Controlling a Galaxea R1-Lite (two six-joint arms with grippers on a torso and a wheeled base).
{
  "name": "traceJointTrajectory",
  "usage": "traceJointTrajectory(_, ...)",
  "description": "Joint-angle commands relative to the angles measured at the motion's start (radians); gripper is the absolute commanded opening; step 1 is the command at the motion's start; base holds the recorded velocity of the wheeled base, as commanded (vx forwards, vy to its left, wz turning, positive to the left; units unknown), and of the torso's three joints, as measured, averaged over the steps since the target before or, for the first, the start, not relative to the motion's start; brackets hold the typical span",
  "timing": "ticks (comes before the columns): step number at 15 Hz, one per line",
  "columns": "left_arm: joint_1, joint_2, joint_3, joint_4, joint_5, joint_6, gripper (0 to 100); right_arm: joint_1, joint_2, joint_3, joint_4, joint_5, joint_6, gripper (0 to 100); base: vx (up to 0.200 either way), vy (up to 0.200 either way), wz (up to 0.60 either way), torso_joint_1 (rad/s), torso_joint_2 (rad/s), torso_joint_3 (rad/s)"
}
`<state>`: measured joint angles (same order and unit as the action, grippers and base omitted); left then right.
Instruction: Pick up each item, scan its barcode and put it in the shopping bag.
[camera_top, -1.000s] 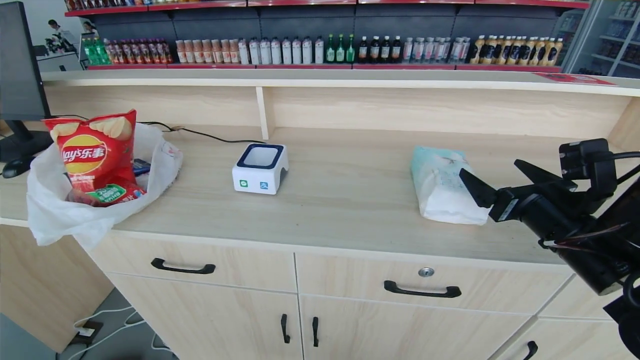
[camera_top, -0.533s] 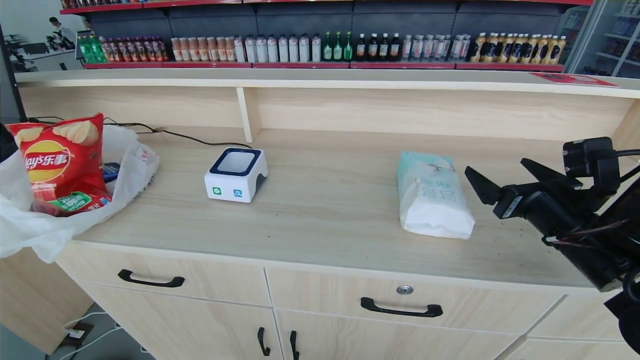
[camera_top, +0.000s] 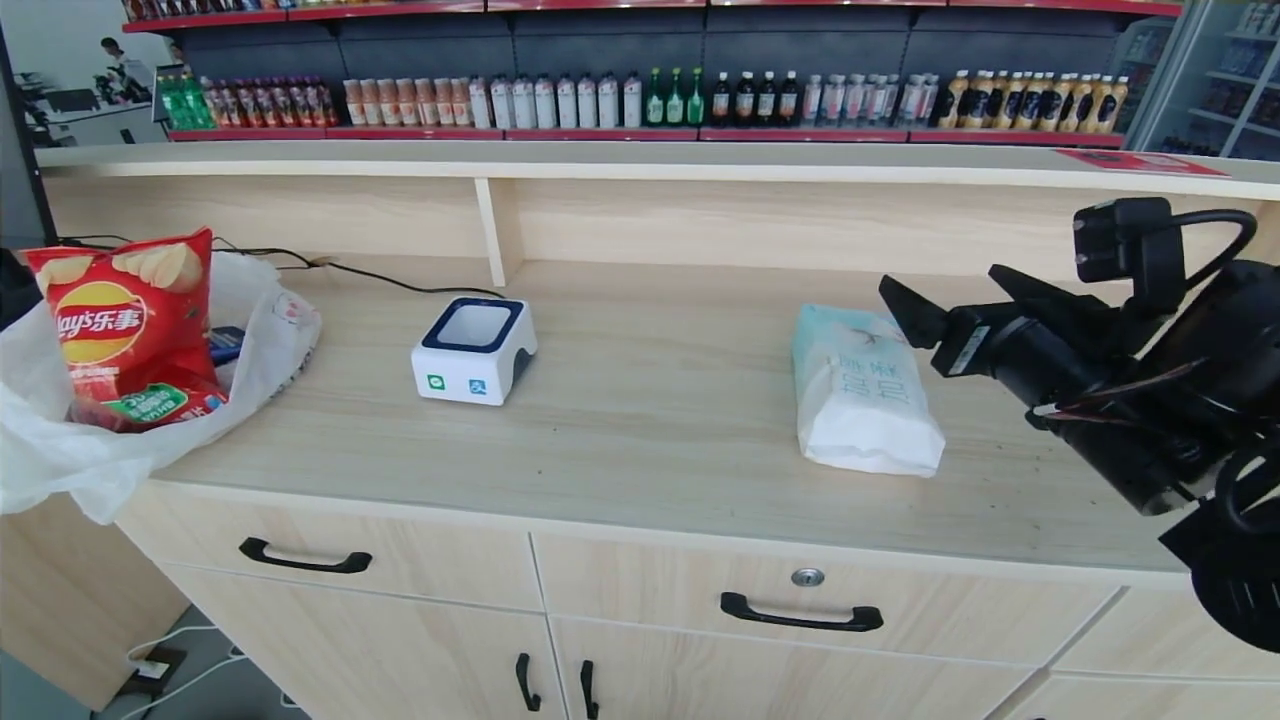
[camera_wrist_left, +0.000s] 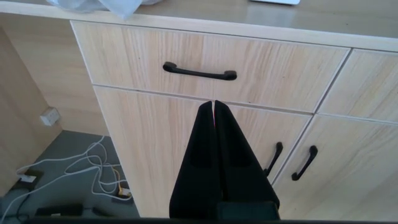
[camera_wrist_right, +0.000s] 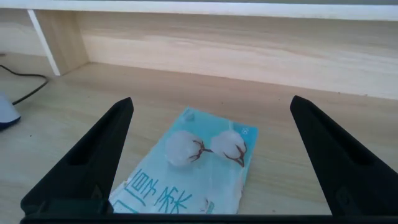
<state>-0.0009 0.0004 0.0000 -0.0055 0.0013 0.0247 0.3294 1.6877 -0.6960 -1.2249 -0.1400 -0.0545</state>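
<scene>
A white and pale-blue tissue pack (camera_top: 860, 390) lies flat on the wooden counter (camera_top: 650, 440), right of centre. My right gripper (camera_top: 948, 288) hovers open just right of the pack's far end, apart from it. In the right wrist view the pack (camera_wrist_right: 199, 168) lies below and between the spread fingers (camera_wrist_right: 93, 162) of the right gripper (camera_wrist_right: 211, 102). The white barcode scanner (camera_top: 472, 348) stands left of centre. A white shopping bag (camera_top: 60, 440) at the far left holds a red chips bag (camera_top: 125, 330). My left gripper (camera_wrist_left: 214, 107) hangs shut and empty just off the counter's front edge, about level with its top.
A raised wooden shelf (camera_top: 700, 160) with a divider (camera_top: 490, 235) backs the counter. A black cable (camera_top: 380, 275) runs behind the scanner. Drawers with black handles (camera_wrist_left: 199, 71) sit under the counter edge. Bare counter lies between scanner and tissue pack.
My body shifted, moving the counter and its things left in the head view. My right gripper, still open, rose and moved nearer the tissue pack's far end.
</scene>
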Motion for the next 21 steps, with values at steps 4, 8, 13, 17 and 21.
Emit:
traceJointTrajectory(4, -0.001, 0.0, 0.0, -0.001, 0.0, -0.002, 0, 0.023, 0.0, -0.312, 0.456, -0.047, 0.099, 100, 0.0, 0.0, 0.0, 0.0, 0.0, 0.0)
traceJointTrajectory(8, -0.001, 0.0, 0.0, -0.001, 0.0, 0.0, 0, 0.102, 0.004, -0.49, 0.869, -0.119, 0.196, 100, 0.0, 0.0, 0.0, 0.0, 0.0, 0.0)
traceJointTrajectory(13, -0.001, 0.0, 0.0, -0.001, 0.0, 0.0, 0, 0.108, 0.043, -0.514, 1.002, -0.161, 0.217, 100, 0.0, 0.0, 0.0, 0.0, 0.0, 0.0)
traceJointTrajectory(17, -0.001, 0.0, 0.0, -0.001, 0.0, -0.002, 0, 0.106, 0.055, -0.54, 1.121, -0.168, 0.234, 100, 0.0, 0.0, 0.0, 0.0, 0.0, 0.0)
traceJointTrajectory(21, -0.001, 0.0, 0.0, -0.001, 0.0, -0.002, 0, 0.105, 0.084, -0.577, 1.151, -0.164, 0.24, 100, 0.0, 0.0, 0.0, 0.0, 0.0, 0.0)
